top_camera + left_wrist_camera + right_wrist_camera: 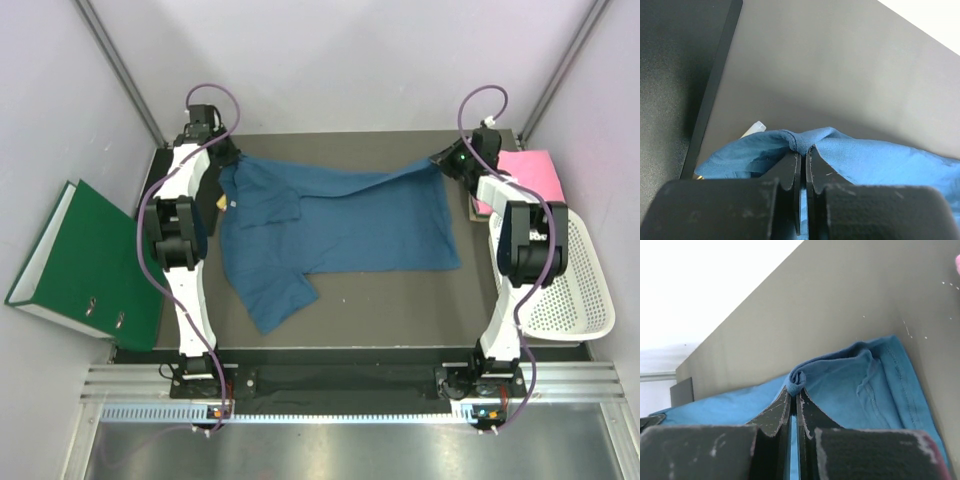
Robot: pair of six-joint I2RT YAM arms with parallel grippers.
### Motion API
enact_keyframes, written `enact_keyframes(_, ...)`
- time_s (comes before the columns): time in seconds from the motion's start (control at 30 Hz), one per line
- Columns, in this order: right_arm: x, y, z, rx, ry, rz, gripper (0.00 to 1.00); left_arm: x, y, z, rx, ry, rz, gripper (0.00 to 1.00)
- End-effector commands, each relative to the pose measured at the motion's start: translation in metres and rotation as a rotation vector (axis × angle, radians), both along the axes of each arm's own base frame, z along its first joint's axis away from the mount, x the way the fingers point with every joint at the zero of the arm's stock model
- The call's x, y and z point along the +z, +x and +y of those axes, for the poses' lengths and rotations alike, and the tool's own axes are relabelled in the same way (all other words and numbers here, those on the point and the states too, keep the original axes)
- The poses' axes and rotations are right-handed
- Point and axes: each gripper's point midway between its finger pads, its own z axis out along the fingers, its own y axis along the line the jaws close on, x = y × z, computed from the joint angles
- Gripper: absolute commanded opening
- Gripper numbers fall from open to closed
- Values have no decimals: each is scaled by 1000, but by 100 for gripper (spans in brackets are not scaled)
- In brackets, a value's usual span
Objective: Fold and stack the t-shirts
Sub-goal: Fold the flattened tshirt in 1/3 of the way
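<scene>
Dark table [400, 300]; teal shirt [350, 230] spread across; pink shirt [535, 175] far-right.

The teal-blue t-shirt [340, 230] lay spread across the surface [400, 310], far edge lifted; pink t-shirt [535, 172], seemingly folded, at the far right corner.

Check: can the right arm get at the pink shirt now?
Probably not yet. The pink shirt lies uncovered just beside that arm, but the right gripper is shut on the blue shirt's edge and must let go first.

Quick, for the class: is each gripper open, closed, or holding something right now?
Left gripper: closed, pinching an edge of the blue t-shirt.
Right gripper: closed on the same t-shirt.
</scene>
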Motion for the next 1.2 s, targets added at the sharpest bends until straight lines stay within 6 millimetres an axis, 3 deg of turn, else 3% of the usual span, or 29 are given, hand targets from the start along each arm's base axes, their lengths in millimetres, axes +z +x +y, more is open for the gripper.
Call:
enact_keyframes(0.0,-10,14,-4,32,-30,-23,0,26,2,9,14,5,-55,0)
enact_keyframes(0.13,-63,4,-8,22,-35,109,1,22,1,9,12,2,-44,0)
enact_keyframes(0.23,-87,-4,-10,10,-42,186,1,19,1,9,11,-2,-40,0)
enact_keyframes(0.57,-106,-21,-25,-43,-106,322,7,18,4,6,8,-19,-44,0)
enact_keyframes(0.7,-104,-31,-29,-48,-133,364,22,17,8,11,22,-14,-49,0)
enact_keyframes(0.77,-101,-36,-29,-41,-145,372,40,9,11,13,29,-19,-33,0)
enact_keyframes(0.8,-91,-35,-29,-36,-150,349,45,14,15,13,28,-22,-45,0)
enact_keyframes(0.83,-92,-41,-29,-30,-155,355,48,6,16,11,22,-31,-34,3)
enact_keyframes(0.87,-87,-43,-28,-22,-165,341,57,4,16,9,14,-41,-28,18)
enact_keyframes(0.9,-72,-44,-28,-22,-171,311,63,6,18,7,9,-46,-32,63)
enact_keyframes(0.97,-67,-53,-29,-13,-197,299,75,7,16,10,12,-40,-31,87)
enact_keyframes(1.0,-49,-55,-30,-17,-209,263,81,5,13,11,11,-35,-27,92)
enact_keyframes(1.03,-48,-63,-31,-18,-217,270,84,17,11,10,8,-27,-47,98)
enact_keyframes(1.1,-23,-70,-34,-34,-238,222,92,25,5,11,-2,-10,-57,99)
enact_keyframes(1.17,-19,-84,-40,-50,-262,238,93,54,-2,12,-13,10,-108,99)
